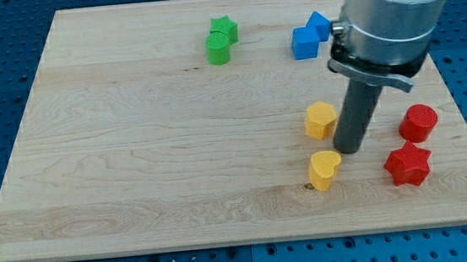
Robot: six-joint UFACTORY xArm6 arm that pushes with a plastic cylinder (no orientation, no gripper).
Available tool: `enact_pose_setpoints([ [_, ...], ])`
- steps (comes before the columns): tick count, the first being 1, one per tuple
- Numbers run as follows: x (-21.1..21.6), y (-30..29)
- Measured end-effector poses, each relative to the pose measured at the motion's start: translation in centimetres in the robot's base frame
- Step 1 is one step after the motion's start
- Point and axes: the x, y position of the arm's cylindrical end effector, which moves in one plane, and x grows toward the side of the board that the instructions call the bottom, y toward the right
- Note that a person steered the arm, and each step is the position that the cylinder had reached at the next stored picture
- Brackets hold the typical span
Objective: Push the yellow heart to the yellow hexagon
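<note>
Moving: my tip (pixel 350 149), no end effector fitted, right of yellow heart (pixel 324 170), near yellow hexagon (pixel 321 119). Risk: off-centre push spins heart leftward past the hexagon.

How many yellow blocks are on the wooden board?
2. The yellow hexagon sits right of the board's middle, and the yellow heart lies just below it. My tip is beside both, on their right. The arm may hide others.
</note>
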Motion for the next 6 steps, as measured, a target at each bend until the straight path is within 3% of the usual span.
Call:
enact_pose_setpoints([
  [2,5.5,-0.2],
  [4,4.8,-8.0],
  [6,3.2,-8.0],
])
